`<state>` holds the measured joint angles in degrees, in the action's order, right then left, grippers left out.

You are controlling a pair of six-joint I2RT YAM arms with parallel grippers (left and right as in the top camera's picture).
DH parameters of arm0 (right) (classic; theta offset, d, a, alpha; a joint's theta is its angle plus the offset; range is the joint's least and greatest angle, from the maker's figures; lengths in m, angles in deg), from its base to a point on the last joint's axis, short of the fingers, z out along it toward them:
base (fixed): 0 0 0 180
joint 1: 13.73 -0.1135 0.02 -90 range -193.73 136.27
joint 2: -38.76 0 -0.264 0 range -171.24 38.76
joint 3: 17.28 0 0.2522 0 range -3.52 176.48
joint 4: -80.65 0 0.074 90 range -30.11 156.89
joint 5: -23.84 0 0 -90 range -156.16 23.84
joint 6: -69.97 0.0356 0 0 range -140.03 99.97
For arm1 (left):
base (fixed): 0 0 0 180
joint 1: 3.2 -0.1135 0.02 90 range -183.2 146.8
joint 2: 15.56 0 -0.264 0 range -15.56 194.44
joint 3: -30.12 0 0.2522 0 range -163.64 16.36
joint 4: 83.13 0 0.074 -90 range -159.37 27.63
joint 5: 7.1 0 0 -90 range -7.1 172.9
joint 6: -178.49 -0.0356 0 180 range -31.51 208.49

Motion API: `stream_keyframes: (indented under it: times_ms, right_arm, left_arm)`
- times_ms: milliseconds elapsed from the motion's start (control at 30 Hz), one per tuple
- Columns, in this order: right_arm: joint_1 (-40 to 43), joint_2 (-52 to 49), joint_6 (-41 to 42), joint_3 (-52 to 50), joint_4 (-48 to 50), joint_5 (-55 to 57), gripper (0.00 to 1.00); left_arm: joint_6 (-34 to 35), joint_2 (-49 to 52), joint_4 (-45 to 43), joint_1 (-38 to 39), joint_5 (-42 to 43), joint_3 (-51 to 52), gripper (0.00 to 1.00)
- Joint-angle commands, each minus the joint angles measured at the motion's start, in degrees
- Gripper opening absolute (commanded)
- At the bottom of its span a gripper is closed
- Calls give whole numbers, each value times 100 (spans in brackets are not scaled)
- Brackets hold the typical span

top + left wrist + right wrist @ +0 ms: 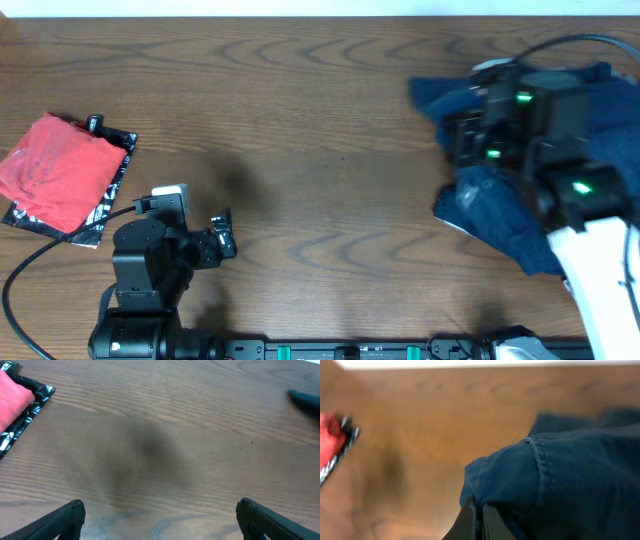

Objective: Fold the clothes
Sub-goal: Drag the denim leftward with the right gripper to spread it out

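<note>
1. On the right side of the bench (330, 120), the clothes (500, 215) lie in a dark blue heap. My right arm hangs over them and hides their middle.
2. My right hand (479, 522) is pinched tight on a fold of the clothes. A stitched seam runs across the cloth just above it.
3. My left hand (160, 520) is high over bare wood, with its fingers (55, 522) wide apart.
4. Far to the left lies a red cloth (55, 170) on a black and white sheet (112, 185). The white marks on the sheet are too small to read.
5. Brown wood shows all across the middle, between the red cloth and the clothes. The heap sits close to the far edge of the bench.
</note>
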<state>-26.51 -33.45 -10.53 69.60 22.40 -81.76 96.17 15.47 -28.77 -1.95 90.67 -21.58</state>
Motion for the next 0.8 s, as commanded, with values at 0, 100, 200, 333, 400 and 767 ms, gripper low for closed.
stream_keyframes:
  times_ms: [0,100,200,333,400,767]
  right_arm:
    - [-457,-490,-46,-216,61,-245,1]
    - [-846,-964,-11,-234,289,-291,1]
    - [-1355,-1447,-4,-234,752,-358,1]
    - [-1873,-1788,13,-234,1394,-363,1]
    - [-1996,-1814,136,-232,1670,-197,1]
    - [-1436,-1298,597,-219,660,2046,99]
  left_arm:
    - [46,-2,-52,17,17,-120,98]
    - [48,-2,-83,17,15,-120,98]
    - [46,-2,-85,17,17,-120,98]
    - [48,-2,-105,17,17,-120,98]
    - [48,-2,-170,17,17,-120,98]
    - [52,-2,-361,17,70,-120,98]
